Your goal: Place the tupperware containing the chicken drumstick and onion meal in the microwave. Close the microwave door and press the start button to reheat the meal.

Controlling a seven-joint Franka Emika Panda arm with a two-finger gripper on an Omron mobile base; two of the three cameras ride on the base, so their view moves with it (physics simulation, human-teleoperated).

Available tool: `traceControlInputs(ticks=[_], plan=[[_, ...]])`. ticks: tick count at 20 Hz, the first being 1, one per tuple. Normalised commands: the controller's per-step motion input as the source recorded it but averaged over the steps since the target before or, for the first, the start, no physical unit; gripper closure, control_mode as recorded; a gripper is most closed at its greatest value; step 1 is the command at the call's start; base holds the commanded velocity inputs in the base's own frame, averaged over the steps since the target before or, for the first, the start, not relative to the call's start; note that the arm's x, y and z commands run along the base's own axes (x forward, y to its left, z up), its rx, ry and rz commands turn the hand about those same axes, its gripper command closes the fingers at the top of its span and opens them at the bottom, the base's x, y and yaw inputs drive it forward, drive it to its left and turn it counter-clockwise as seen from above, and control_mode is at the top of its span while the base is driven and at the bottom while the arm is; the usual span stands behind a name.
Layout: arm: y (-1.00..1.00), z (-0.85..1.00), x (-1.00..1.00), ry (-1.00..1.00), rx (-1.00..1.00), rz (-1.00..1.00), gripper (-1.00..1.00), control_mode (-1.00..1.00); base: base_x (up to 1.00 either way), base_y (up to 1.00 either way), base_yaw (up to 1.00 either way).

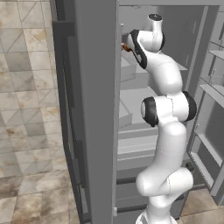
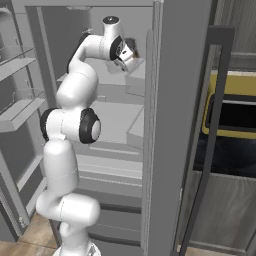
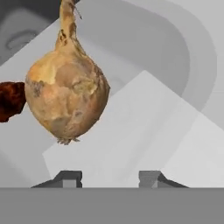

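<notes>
A: What does the onion (image 3: 65,89) look like up close?
B: Golden-brown, round, papery skin with paler patches, a long dry stalk at one end and a small tuft of roots at the other. It lies in the grey tub (image 3: 192,57), whose rounded wall curves behind it.
A: And the dark lump beside it?
B: A reddish-brown piece at the hand view's left edge, just beside the onion; probably the chicken (image 3: 11,100), though only its end shows.
A: Where is all this?
B: On an upper shelf of an open fridge (image 1: 131,94). From the left, a bit of orange (image 1: 127,48) peeks out next to the wrist.
A: The gripper (image 3: 110,177)?
B: Its two fingertips stand apart with nothing between them, close to the tub.
A: Anything else?
B: The arm (image 2: 75,85) reaches up into the fridge; a yellow-framed oven (image 2: 232,112) stands to the right
</notes>
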Motion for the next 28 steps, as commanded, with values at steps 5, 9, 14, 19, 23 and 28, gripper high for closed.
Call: traceControlInputs(ticks=[5,9,14,19,23,28], plan=[[0.0,-0.09,-0.15,0.0,0.0,-0.04,1.0,-1.0,0.0,0.0,0.0],[0.0,-0.08,-0.66,-0.01,0.0,-0.03,1.0,-1.0,0.0,0.0,0.0],[0.0,-0.01,-0.98,-0.06,0.0,0.0,1.0,-1.0,0.0,0.0,0.0],[-0.05,-0.14,-1.0,-0.16,0.01,0.0,1.0,-1.0,0.0,0.0,0.0],[-0.04,-0.21,-1.0,-0.09,0.03,-0.02,1.0,-1.0,0.0,0.0,0.0],[-0.04,-0.05,-1.0,0.0,0.02,-0.03,1.0,-1.0,0.0,0.0,0.0]])
